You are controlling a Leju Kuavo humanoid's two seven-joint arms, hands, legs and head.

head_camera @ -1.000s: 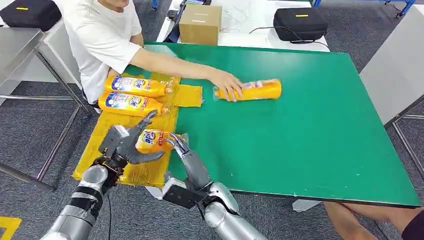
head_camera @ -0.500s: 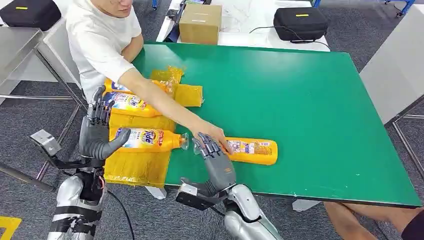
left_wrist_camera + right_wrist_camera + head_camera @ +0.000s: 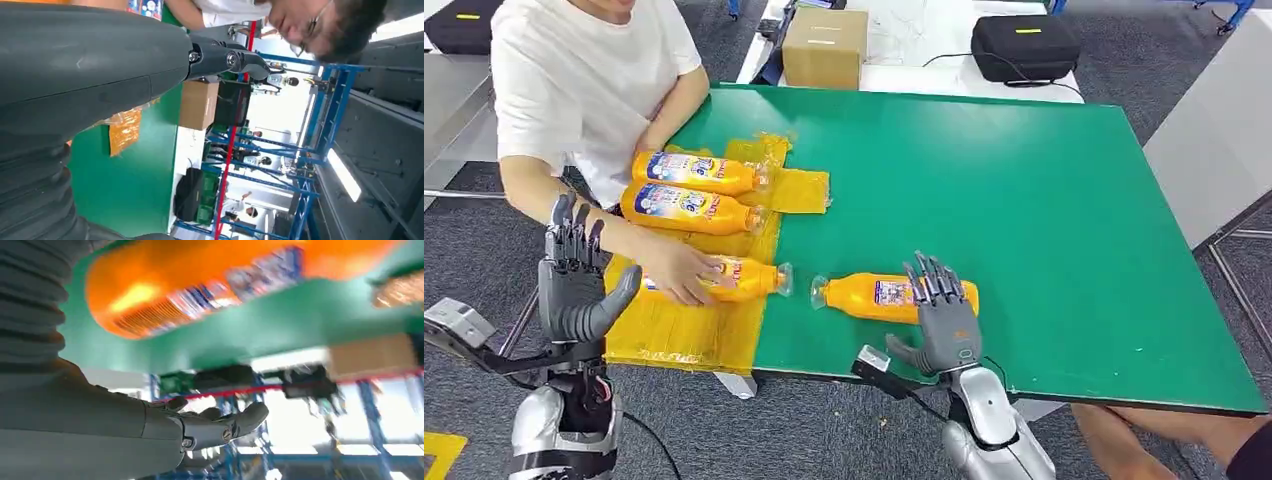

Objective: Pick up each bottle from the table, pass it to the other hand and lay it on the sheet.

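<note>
An orange bottle [image 3: 882,297] lies on its side on the green table [image 3: 1044,210], cap toward the sheet; it also fills the right wrist view [image 3: 210,285]. My right hand [image 3: 942,315] is open, fingers spread, just over that bottle's base end. My left hand [image 3: 574,282] is raised and open beside the yellow sheet [image 3: 686,325], holding nothing. Three orange bottles lie on the sheet: one at the back [image 3: 696,172], one in the middle [image 3: 686,206], and a near one [image 3: 749,279] under a person's hand [image 3: 679,275].
A person in a white shirt [image 3: 574,80] sits at the table's left edge, reaching over the sheet. A cardboard box [image 3: 825,46] and a black case [image 3: 1025,46] stand behind the table. A metal table [image 3: 454,90] stands at the far left.
My right hand moved right to the bottle the person brought near. My left hand drew back, off the sheet's near bottle. The person's hand went from the table bottle to the sheet's near bottle.
</note>
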